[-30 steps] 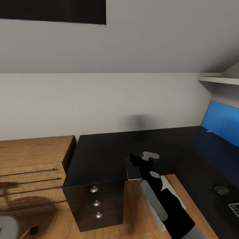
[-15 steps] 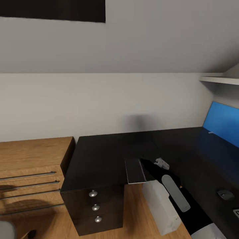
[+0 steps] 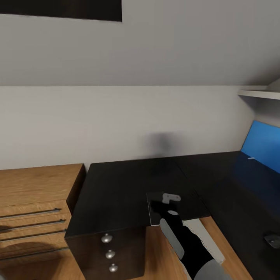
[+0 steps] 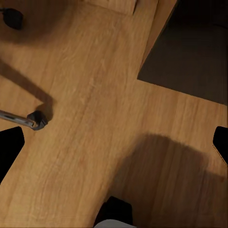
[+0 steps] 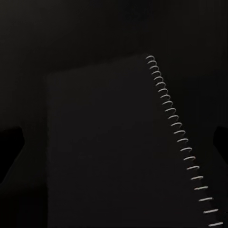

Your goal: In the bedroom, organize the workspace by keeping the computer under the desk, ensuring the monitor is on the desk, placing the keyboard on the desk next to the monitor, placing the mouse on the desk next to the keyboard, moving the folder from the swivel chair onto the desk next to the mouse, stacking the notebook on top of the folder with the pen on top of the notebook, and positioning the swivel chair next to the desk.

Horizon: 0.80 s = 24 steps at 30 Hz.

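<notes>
Our right arm reaches over the corner of the desk (image 3: 116, 182), above the notebook (image 3: 155, 208).

In our head view the notebook lies flat at the desk's front edge, beside the drawers (image 3: 107, 249); the right wrist view shows its dark cover (image 5: 109, 147) and wire spiral close below. We cannot tell how the right gripper (image 3: 170, 198) stands. Our left gripper (image 4: 114, 142) is spread apart over wooden floor, near a chair castor (image 4: 37, 119). The mouse (image 3: 274, 240) sits far along the desk.
</notes>
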Available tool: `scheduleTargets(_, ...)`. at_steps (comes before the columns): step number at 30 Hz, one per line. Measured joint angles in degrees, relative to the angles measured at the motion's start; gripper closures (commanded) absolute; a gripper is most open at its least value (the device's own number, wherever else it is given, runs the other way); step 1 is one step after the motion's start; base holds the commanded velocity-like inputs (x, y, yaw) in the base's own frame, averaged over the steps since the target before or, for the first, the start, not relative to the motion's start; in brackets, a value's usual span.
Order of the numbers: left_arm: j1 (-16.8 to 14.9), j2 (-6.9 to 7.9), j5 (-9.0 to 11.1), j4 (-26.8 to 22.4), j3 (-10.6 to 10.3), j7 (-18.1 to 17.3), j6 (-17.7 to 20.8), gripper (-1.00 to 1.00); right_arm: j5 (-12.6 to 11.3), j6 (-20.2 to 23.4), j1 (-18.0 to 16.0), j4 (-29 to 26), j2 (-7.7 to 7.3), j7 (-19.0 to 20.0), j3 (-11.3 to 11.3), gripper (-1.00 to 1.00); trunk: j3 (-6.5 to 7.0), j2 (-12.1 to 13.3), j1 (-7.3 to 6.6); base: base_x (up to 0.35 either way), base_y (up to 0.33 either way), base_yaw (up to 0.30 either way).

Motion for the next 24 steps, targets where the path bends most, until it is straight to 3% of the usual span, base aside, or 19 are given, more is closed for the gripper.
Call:
scheduleTargets(2, 0.0, 0.0, 0.0, 0.0, 0.0, 0.0, -0.4, -1.0, 4.0, -0.2, -0.2, 2.0, 1.08, 0.0, 0.1, -1.0, 0.0, 0.0, 0.01, 0.092, 0.0, 0.0)
scheduleTargets(5, 0.0, -0.03, 0.0, 0.0, 0.0, 0.0, -0.6, -1.0, 5.8, -0.3, -0.6, 3.3, 1.53, 0.0, 0.1, -1.0, 0.0, 0.0, 0.02, 0.056, 0.0, 0.0)
scheduleTargets(16, 0.0, -0.06, 0.0, 0.0, 0.0, 0.1, -0.8, -1.0, 7.0, -2.4, -5.0, 11.8, 1.45, 0.3, -0.1, -1.0, 0.0, 0.0, 0.02, 0.117, 0.0, 0.0)
scheduleTargets(24, 0.0, -0.06, 0.0, 0.0, 0.0, 0.1, -0.8, -1.0, 7.0, -3.0, -5.4, 12.5, 0.75, 0.4, -0.2, -1.0, 0.0, 0.0, 0.02, 0.006, 0.0, 0.0)
